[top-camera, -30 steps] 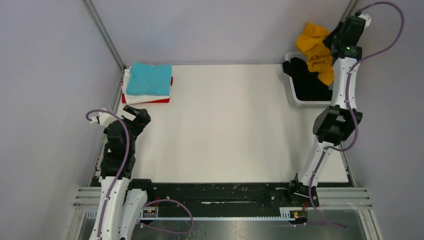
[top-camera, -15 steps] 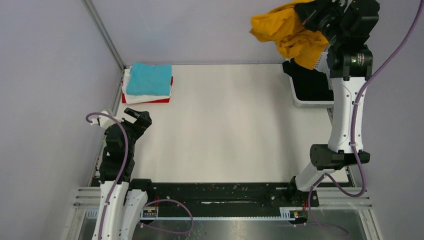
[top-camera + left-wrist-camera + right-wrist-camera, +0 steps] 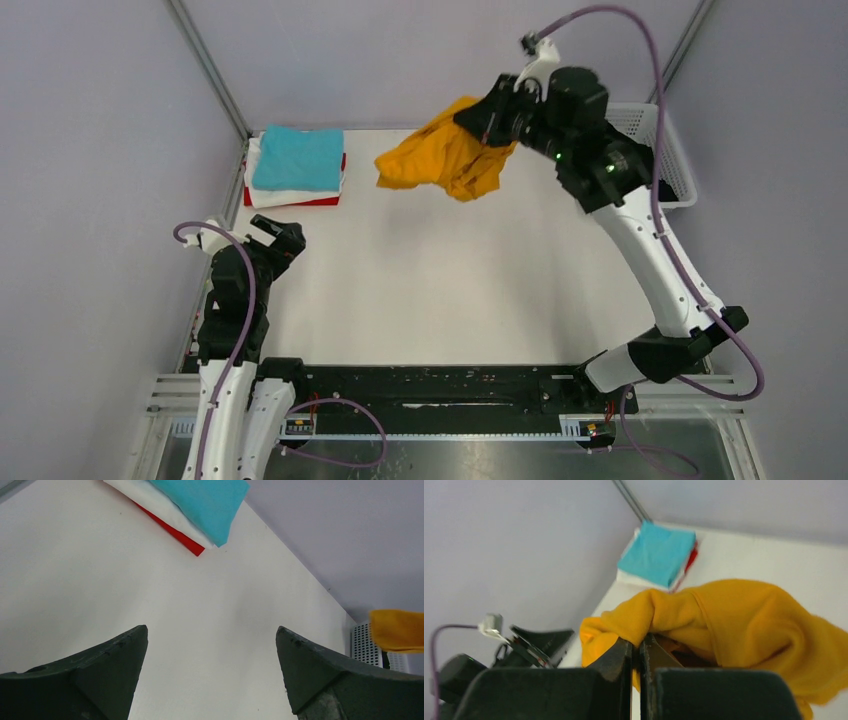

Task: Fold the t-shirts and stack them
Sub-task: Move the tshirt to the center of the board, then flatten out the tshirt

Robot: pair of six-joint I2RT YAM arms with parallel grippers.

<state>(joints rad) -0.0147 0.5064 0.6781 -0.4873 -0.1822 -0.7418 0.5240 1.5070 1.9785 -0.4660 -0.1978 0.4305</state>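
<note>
Upper centre of the top view: right tool (image 3: 638, 647) has its fingers pressed together, clamped on the mustard-orange t-shirt (image 3: 440, 160). Shirt hangs bunched over the far part of the tabletop (image 3: 450, 290), between the folded stack and the white lattice basket (image 3: 668, 150) at upper right. Stack sits in the upper-left corner: turquoise t-shirt (image 3: 298, 157) on top, white t-shirt (image 3: 150, 497) under it, red t-shirt (image 3: 182, 536) at the bottom. Left tool (image 3: 277, 228), lower left, fingers wide apart, holding nothing, near the stack but not touching.

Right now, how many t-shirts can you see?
5: turquoise shirt on white shirt on red shirt, stacked at the table's far left corner; mustard shirt hanging from the right tool; black shirt in the basket. The basket may hide more.
</note>
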